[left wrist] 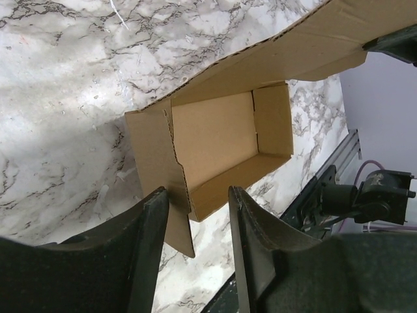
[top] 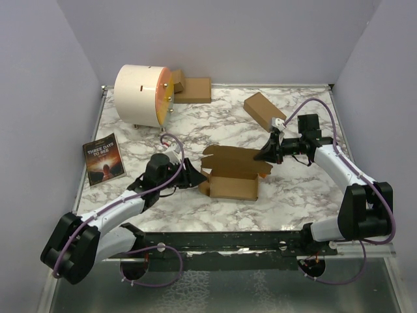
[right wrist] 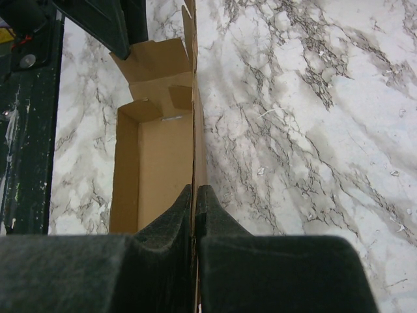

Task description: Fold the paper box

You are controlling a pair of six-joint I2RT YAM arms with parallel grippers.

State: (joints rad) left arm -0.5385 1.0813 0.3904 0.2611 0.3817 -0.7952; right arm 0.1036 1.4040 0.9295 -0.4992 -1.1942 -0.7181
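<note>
Your left claw (left wrist: 199, 195) stands parted astride the left end wall of the paper box (top: 229, 186), gripping nothing. The box sits mid-worktop (top: 293, 195), half formed. Your right claw (right wrist: 195, 195) pinches its rear lid panel. Next, I judge, fold that left end flap inward.
</note>
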